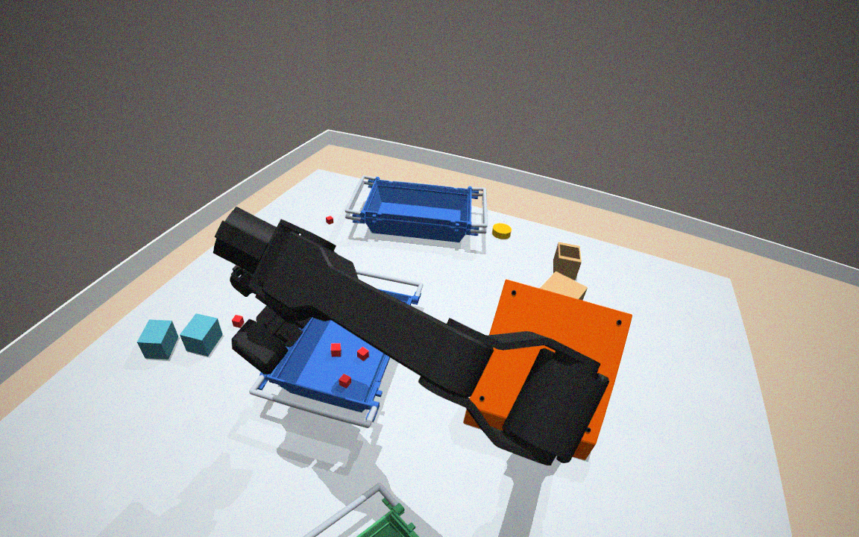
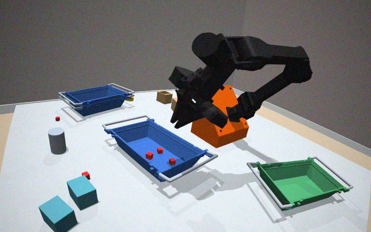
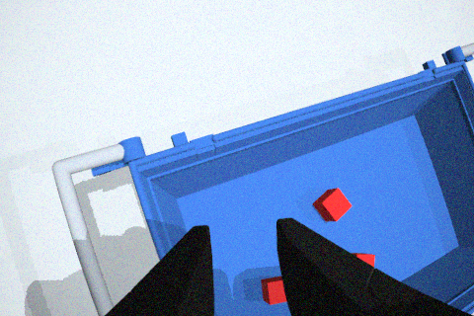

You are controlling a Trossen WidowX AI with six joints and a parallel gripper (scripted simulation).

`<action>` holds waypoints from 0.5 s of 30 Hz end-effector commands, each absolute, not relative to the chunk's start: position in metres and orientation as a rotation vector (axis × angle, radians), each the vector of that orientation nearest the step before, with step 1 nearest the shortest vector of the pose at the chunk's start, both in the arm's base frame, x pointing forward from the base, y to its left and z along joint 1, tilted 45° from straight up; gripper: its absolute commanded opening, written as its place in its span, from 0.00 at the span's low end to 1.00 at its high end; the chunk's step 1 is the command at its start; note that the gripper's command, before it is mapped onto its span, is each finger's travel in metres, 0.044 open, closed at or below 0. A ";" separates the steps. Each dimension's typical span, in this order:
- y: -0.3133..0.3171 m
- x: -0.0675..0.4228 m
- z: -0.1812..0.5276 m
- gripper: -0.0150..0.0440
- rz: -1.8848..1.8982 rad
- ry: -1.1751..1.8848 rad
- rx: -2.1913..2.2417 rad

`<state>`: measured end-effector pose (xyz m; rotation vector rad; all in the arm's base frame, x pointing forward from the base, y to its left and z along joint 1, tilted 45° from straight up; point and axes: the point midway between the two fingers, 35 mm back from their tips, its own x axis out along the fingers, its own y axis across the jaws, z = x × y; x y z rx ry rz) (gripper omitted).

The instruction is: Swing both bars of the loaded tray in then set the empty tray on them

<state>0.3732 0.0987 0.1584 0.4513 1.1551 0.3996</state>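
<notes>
The loaded blue tray (image 1: 326, 394) (image 2: 169, 138) (image 3: 296, 143) stands mid-table with three red blocks visible inside, one of them (image 1: 335, 349) (image 2: 149, 155). Its near bar (image 1: 312, 408) (image 2: 194, 168) (image 3: 72, 207) and far bar (image 1: 389, 278) (image 2: 126, 120) are swung out beyond its ends. The empty blue tray (image 1: 419, 225) (image 2: 103, 105) stands upright at the back, its bars also out. My gripper (image 2: 174, 124) (image 3: 243, 237) is partly open, with a narrow empty gap, pointing down above the loaded tray's level. In the top view its fingertips are hidden.
A green tray (image 1: 392, 523) (image 2: 319, 198) with bars out stands at the front. Two teal cubes, one (image 1: 157, 338) (image 2: 82, 191), and a grey cylinder (image 2: 57, 141) stand beside the loaded tray. An orange wedge (image 1: 566, 306) (image 2: 204, 131), wooden boxes and a yellow disc (image 1: 501, 230) also show.
</notes>
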 end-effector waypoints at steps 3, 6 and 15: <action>0.167 0.320 0.141 0.40 0.879 1.481 0.345; 0.167 0.320 0.141 0.40 0.879 1.481 0.345; 0.168 0.320 0.141 0.40 0.878 1.481 0.345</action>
